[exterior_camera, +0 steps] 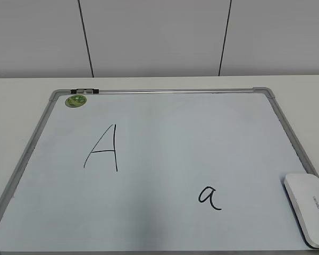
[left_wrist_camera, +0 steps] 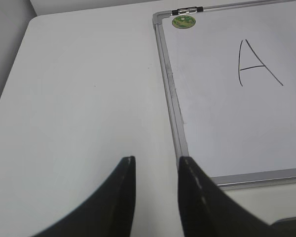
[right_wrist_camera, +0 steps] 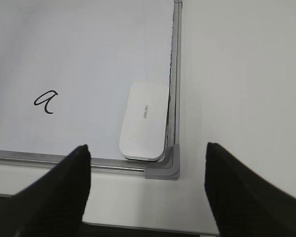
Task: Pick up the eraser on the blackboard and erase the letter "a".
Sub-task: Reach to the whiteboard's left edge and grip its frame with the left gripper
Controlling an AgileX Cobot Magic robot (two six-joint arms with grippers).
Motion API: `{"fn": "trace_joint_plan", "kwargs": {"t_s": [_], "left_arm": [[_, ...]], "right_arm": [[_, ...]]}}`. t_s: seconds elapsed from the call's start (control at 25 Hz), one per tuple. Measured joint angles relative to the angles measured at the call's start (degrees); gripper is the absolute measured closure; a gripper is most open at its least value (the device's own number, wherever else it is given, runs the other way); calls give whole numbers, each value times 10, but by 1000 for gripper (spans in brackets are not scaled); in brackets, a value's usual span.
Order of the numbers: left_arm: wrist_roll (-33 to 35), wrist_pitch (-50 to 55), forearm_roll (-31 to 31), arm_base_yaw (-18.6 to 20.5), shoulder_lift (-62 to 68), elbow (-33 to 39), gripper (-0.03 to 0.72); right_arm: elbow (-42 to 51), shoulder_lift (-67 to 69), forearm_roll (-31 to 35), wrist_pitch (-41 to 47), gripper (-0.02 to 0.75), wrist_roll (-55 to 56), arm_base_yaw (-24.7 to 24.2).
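The blackboard [exterior_camera: 165,133], really a whiteboard with a grey frame, lies flat on the table. The white eraser [exterior_camera: 308,206] lies in its near right corner; it also shows in the right wrist view [right_wrist_camera: 145,121]. The small letter "a" [exterior_camera: 209,197] is written left of the eraser and also shows in the right wrist view [right_wrist_camera: 45,101]. My right gripper [right_wrist_camera: 147,153] is open and empty, hovering over the table just in front of the board's near right corner. My left gripper [left_wrist_camera: 156,160] is partly open and empty above the table beside the board's left frame. Neither gripper shows in the exterior view.
A larger capital "A" [exterior_camera: 102,147] is written on the board's left half. A round green magnet [exterior_camera: 75,101] sits at the board's far left corner. The white table [left_wrist_camera: 79,98] extends left of the board and to its right [right_wrist_camera: 246,74]. A grey wall stands behind.
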Motion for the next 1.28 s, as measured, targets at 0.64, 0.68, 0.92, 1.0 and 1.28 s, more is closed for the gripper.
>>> {"fn": "trace_joint_plan", "kwargs": {"t_s": [0.64,0.68,0.92,1.0,1.28], "left_arm": [[0,-37,-1,0,20,-29,458],[0,-42,-1,0,40,-38,454],[-1,-49,-3,-3,214,-83,447],[-4,-49,-4,-6,276,-99,446],[-11,-52,-29,-14,487,-176,445]], "right_arm": [[0,0,0,0,202,0,0],[0,0,0,0,202,0,0],[0,0,0,0,203,0,0],[0,0,0,0,203,0,0],[0,0,0,0,202,0,0]]}}
